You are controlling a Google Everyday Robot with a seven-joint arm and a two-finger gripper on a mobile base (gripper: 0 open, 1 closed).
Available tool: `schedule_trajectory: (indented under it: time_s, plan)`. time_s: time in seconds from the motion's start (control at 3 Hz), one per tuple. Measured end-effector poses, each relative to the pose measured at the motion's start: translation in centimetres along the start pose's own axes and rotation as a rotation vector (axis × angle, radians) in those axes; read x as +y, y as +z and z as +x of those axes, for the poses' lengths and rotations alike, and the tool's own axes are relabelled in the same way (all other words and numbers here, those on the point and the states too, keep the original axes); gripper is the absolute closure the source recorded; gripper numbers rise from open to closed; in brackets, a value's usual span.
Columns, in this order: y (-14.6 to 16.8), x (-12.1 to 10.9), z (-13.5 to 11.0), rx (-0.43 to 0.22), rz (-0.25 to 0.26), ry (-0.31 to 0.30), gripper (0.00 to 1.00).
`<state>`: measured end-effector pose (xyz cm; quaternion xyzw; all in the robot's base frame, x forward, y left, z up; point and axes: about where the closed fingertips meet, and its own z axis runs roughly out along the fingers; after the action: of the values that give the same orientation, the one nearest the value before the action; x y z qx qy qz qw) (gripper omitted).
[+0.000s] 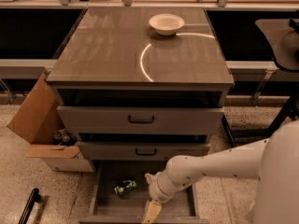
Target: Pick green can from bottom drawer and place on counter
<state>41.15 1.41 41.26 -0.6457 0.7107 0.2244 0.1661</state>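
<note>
Green can (125, 187) lies ungrasped in the bottom drawer (110, 206) — hand (152, 212) near its right, spread or pressed I cannot tell; tabletop (103, 50) placing remains.

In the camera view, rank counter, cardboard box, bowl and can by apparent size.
1. Counter
2. Cardboard box
3. Bowl
4. Can
Bowl and can sit at different distances, so real sizes are unsure. The gripper is over the drawer front, right of the can.

Looks like a robotics lab: speckled floor (21, 171), freestanding drawer unit (93, 120) with glossy counter (112, 45), cardboard box (35, 111) beside it. Arm's gripper (151, 212) low over the bottom drawer (108, 205), near its front.
</note>
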Motion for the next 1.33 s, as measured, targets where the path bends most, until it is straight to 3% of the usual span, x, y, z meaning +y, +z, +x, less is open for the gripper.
schedule_trajectory:
  time_s: [0.33,1.0,1.33]
  plan:
    - [1.4,0.8,0.5,-0.007,-0.026,0.016,0.00]
    - [2.6,0.1,0.8,-0.009,-0.041,0.016,0.00]
    - [6.0,-2.8,1.8,0.015,-0.035,-0.002,0.00]
